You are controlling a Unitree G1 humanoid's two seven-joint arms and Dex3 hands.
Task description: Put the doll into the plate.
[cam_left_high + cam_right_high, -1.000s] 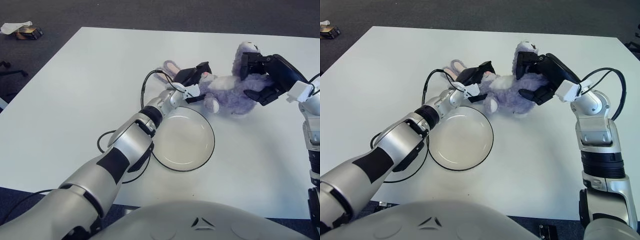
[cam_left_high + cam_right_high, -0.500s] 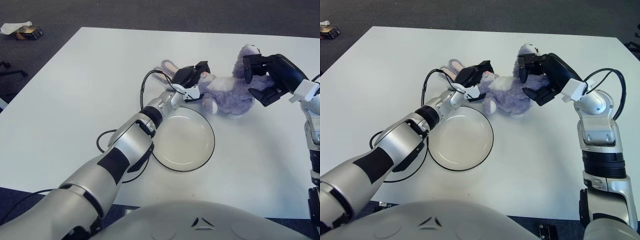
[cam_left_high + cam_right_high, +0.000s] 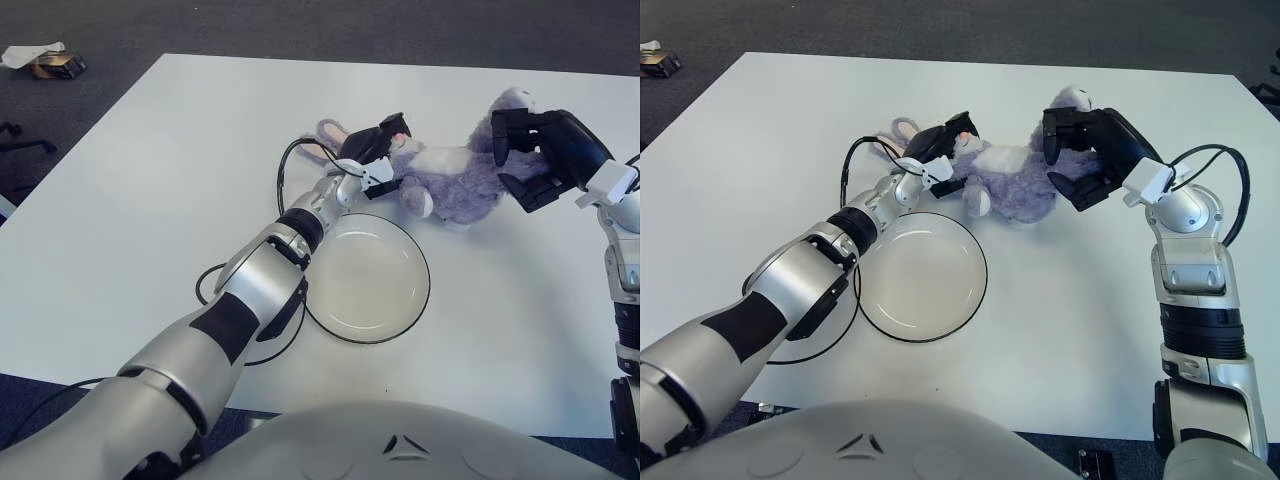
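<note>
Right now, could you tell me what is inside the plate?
The plate holds nothing. The doll lies on the table beyond its far rim, gripped by the left hand and right hand.

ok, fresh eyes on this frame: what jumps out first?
The purple plush bunny stretched between both hands at the far middle of the white table: the left hand grips its head end, the right hand its rear. Just in front of it, nearer the robot, lies the black-rimmed plate with nothing in it, the bunny not yet over it.
</note>
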